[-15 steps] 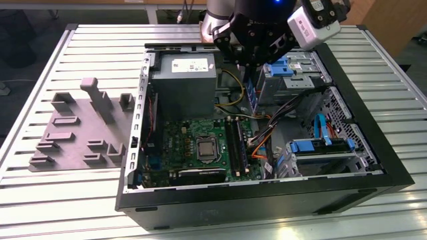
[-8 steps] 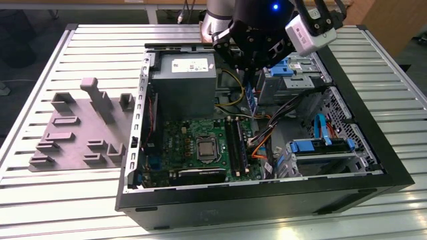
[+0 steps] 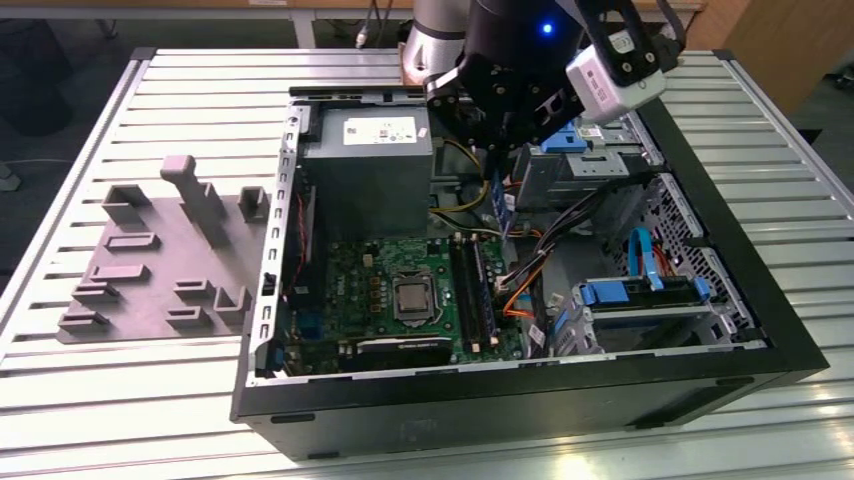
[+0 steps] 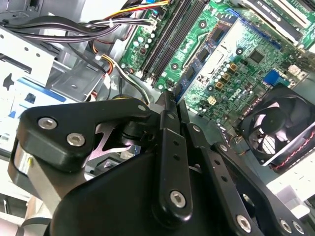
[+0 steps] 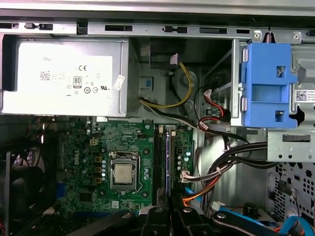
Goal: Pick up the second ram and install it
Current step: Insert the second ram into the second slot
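Standing upright between the closed jaws, the second ram (image 3: 498, 190).

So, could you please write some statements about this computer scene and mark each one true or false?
1. The computer case lies open, with the motherboard in sight. True.
2. The grey fixture stands at the exterior view's right of the case. False: it stands at the exterior view's left.
3. The gripper holds the second ram above the inside of the case. True.
4. A cooler covers the processor. False: its metal top is bare.
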Robot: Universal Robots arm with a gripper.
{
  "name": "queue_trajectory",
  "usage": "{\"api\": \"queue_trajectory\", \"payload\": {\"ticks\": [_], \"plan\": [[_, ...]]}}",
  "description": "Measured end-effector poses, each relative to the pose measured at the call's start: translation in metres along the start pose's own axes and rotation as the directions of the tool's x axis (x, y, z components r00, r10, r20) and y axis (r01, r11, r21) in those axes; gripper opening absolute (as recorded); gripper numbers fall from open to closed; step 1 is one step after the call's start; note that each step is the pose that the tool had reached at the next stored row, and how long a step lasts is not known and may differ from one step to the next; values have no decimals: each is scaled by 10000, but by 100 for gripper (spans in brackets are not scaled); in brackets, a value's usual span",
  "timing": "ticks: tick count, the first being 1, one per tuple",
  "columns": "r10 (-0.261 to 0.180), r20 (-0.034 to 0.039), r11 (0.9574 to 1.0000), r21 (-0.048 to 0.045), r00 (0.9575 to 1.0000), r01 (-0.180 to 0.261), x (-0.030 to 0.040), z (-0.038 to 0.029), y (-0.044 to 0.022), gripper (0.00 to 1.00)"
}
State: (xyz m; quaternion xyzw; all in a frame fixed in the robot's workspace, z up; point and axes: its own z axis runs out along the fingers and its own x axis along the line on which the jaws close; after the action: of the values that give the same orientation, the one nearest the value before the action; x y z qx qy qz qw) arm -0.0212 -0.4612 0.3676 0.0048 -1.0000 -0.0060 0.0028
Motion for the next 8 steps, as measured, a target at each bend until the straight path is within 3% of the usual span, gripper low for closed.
{"api": "queue_trajectory", "payload": {"ticks": [8], "plan": [[0, 0, 10000, 1, 10000, 0, 0, 50, -1, 14]]}}
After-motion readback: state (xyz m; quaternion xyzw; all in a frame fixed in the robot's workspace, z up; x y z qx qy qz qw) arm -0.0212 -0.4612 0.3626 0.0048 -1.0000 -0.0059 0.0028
